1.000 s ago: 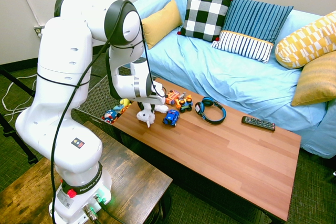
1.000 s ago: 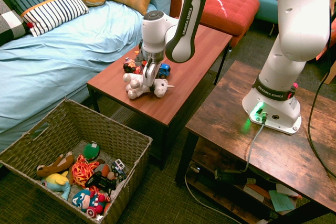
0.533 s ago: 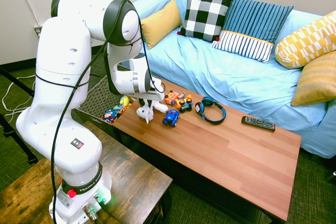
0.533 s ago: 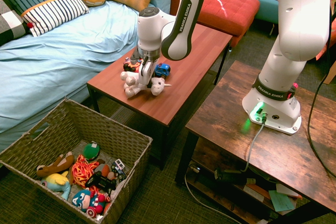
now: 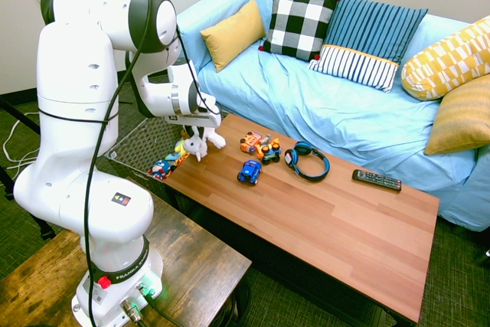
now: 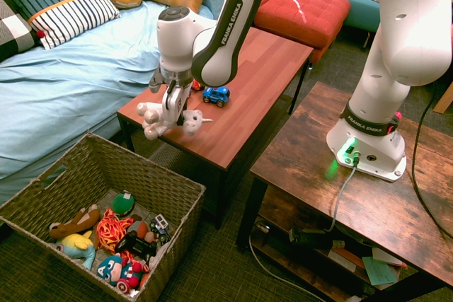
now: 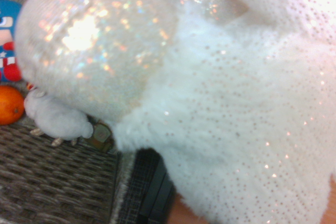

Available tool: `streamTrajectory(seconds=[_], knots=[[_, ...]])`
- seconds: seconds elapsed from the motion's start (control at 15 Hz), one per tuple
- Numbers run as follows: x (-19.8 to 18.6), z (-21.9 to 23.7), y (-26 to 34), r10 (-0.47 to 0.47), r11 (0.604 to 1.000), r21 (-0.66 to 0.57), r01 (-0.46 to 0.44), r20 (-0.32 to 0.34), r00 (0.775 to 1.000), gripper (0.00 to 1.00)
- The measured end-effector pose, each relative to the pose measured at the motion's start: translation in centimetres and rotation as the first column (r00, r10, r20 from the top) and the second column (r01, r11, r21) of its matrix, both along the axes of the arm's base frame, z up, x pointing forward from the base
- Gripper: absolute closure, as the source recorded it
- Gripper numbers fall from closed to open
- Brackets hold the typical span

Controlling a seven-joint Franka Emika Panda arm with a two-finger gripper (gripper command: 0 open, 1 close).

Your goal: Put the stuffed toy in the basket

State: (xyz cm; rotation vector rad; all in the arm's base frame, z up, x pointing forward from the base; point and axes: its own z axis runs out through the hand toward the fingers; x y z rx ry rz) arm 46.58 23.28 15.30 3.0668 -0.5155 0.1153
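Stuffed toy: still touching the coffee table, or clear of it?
Apart. In the second exterior view the stuffed toy hangs from the shut tool at the coffee table edge nearest the basket, limbs dangling clear of the top.

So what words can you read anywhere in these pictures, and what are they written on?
"FRANKA EMIKA" on the white robot arm's forearm.
"FRANKA EMIKA" on the black ring at the arm's base.
The black ring at the base in the first exterior view reads "FRANKA EMIKA" too.
Nothing else is readable.
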Motion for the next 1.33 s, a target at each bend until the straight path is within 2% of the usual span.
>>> streamTrajectory(seconds=[0.73, 1.33], knots=[[0.8, -1.6, 8.6, 0.119, 0.992, -0.037, -0.119, -0.002, 0.993, 1.0], [2.2, -4.7, 13.3, 0.189, 0.98, -0.061, -0.19, -0.012, 0.982, 1.0]])
